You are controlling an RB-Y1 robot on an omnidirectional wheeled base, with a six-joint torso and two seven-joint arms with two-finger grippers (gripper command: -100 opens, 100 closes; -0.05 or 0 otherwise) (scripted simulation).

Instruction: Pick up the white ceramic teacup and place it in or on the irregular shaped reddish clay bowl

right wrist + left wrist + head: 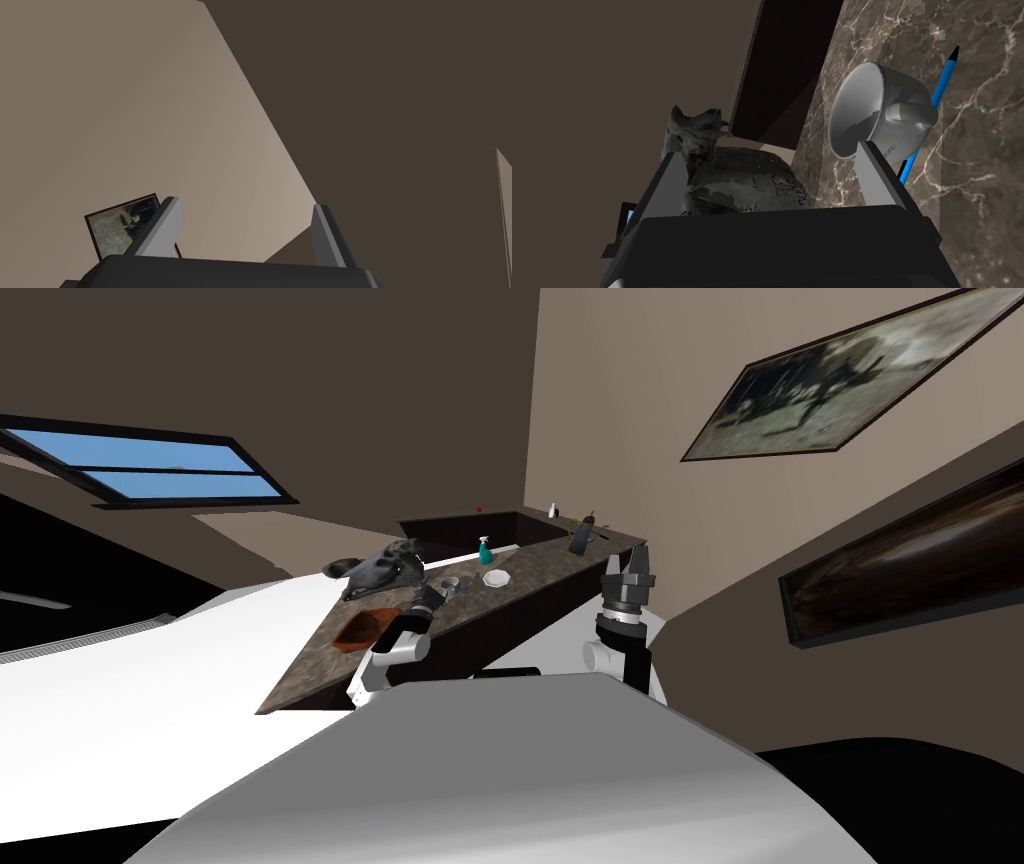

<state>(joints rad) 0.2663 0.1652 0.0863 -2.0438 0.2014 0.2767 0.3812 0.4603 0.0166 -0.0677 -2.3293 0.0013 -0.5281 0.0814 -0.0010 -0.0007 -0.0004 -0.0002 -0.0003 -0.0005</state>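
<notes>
The white teacup (872, 117) stands on the brown marbled counter (977, 165), its handle turned toward my left gripper (768, 150). That gripper is open, and the cup sits just past the tip of one finger (876, 177), not between the two. From the head view the teacup (451, 585) is just beyond my left gripper (432, 591). The reddish, irregular bowl (355, 631) rests on the counter beside my left forearm, nearer the counter's front end. My right gripper (637, 553) is raised off the counter's right edge, with its fingers (167, 225) open and holding nothing.
A blue pen (938, 95) lies behind the cup. A dark crumpled object (384, 569) sits on the counter's left side, straight ahead of my left gripper. A white dish (496, 579), a teal spray bottle (485, 551) and a dark bottle (581, 535) stand farther along.
</notes>
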